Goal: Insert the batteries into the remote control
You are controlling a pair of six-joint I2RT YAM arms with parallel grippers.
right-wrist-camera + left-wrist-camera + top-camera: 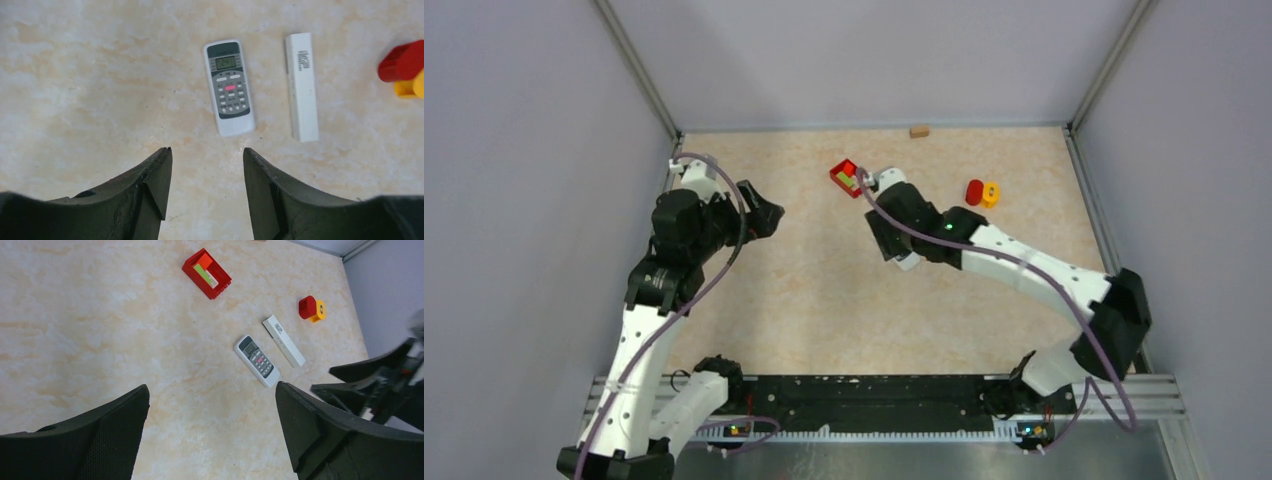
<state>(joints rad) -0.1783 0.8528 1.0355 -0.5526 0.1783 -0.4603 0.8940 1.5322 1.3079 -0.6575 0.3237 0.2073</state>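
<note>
Reads something like "24" on the tiny display of the remote control [229,87]; can't make out the print on the white bar [301,86] beside it. Lies face-up just right of the table's [100,75] centre. Hovering above, just short of it: right gripper [206,152], spread, empty, arm stretched out. Near the left edge: left gripper [211,390], spread wide too, tilted toward the middle.
</note>
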